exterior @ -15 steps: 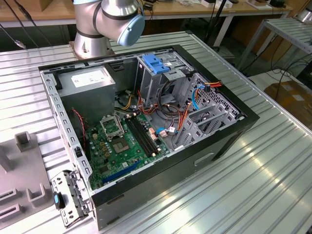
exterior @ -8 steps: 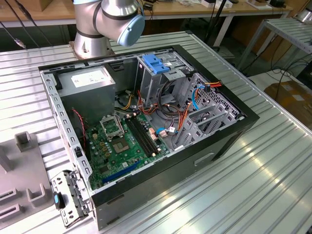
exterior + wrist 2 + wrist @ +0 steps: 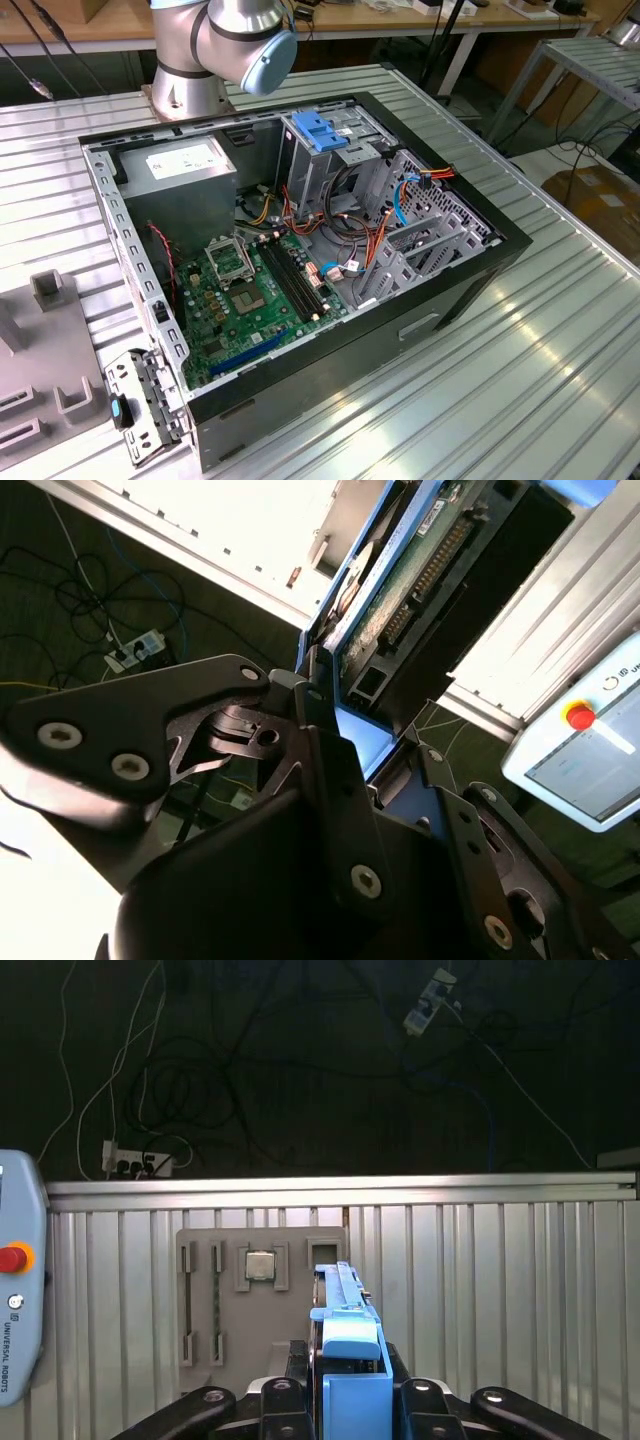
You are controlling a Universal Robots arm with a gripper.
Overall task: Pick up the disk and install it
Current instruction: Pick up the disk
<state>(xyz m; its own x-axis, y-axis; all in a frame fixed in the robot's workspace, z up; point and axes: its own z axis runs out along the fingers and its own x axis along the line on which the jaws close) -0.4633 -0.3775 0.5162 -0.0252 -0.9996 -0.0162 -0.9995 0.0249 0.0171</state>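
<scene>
In the exterior view, one open black metal computer case (image 3: 300, 250) lies on a ribbed silver metal table (image 3: 530, 380). The table is bare from the case's three o'clock round to six. One flat grey plastic fixture tray (image 3: 50, 390) sits close beside the case at eight o'clock. Inside the case, one grey power supply box with a white sticker (image 3: 185, 170) fills the ten o'clock corner. One green motherboard (image 3: 250, 300) lies toward seven o'clock. One blue plastic handle (image 3: 320, 130) tops an upright metal cage at twelve. The grey robot arm base (image 3: 220, 50) stands just beyond the case rim at eleven o'clock.

In the second wrist view, the black gripper (image 3: 365, 745) is clamped on the rectangular hard disk with blue plastic side rails (image 3: 430, 560). The disk is seen edge-on with its green board showing. One grey pendant with one red button (image 3: 580, 717) is near the table edge.

In the first wrist view, the gripper (image 3: 345, 1390) has its jaws closed against both sides of the hard disk (image 3: 345, 1330), which is held above the ribbed table (image 3: 500, 1290). One fixture tray (image 3: 262, 1300) lies beyond the disk, carrying one square silver chip (image 3: 260, 1265).
</scene>
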